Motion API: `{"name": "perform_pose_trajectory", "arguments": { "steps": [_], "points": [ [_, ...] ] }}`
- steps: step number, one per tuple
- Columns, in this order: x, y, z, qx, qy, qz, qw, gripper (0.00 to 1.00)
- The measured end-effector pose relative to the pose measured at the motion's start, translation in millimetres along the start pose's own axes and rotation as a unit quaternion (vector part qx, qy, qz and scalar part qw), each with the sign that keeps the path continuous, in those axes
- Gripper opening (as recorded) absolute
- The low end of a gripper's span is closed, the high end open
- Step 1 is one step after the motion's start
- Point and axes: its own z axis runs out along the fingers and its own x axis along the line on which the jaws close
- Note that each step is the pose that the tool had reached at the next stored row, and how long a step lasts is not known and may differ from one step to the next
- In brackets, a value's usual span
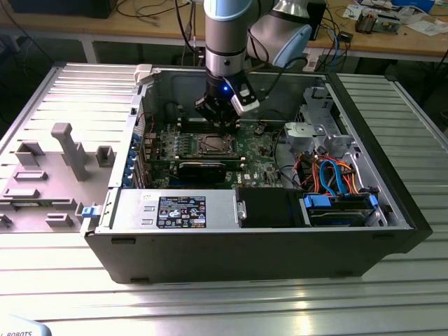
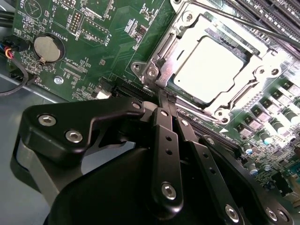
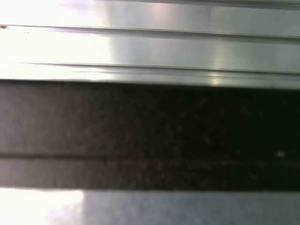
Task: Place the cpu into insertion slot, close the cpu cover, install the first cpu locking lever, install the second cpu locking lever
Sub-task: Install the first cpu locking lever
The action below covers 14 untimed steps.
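Note:
The cpu [image 2: 213, 70] lies flat in the insertion slot [image 1: 210, 145] on the green motherboard [image 2: 117, 33], its silver top bare. The cpu cover [image 2: 187, 40] is down around it as a shiny metal frame. A thin metal locking lever [image 2: 243, 26] runs along the socket's far side. My gripper [image 2: 168, 99] is shut, its two black fingers [image 2: 164, 136] pressed together with nothing seen between them, the tips right at a corner of the socket frame. In the exterior view the gripper [image 1: 224, 129] hangs inside the open computer case, just behind the socket.
A long black expansion card [image 1: 203, 168] lies in front of the socket. The power supply [image 1: 175, 208] and a drive cage with orange and blue cables [image 1: 336, 175] fill the case's front and right. A coin battery [image 2: 47, 49] sits nearby. Grey fixtures [image 1: 63, 150] stand left of the case.

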Motion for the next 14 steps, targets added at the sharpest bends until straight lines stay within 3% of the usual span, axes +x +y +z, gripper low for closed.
{"name": "perform_pose_trajectory", "arguments": {
  "steps": [3,9,11,14],
  "points": [
    [-0.5,-0.1,1.3,0.0036,0.0002,0.000,0.99999,0.11],
    [-0.4,-0.2,3.4,0.0048,0.0002,0.000,0.99999,0.11],
    [-0.5,-0.2,3.6,-0.0054,-0.0003,0.000,0.99999,0.11],
    [-0.5,0.0,1.5,-0.0063,-0.0004,0.000,0.99998,0.11]
  ]
}}
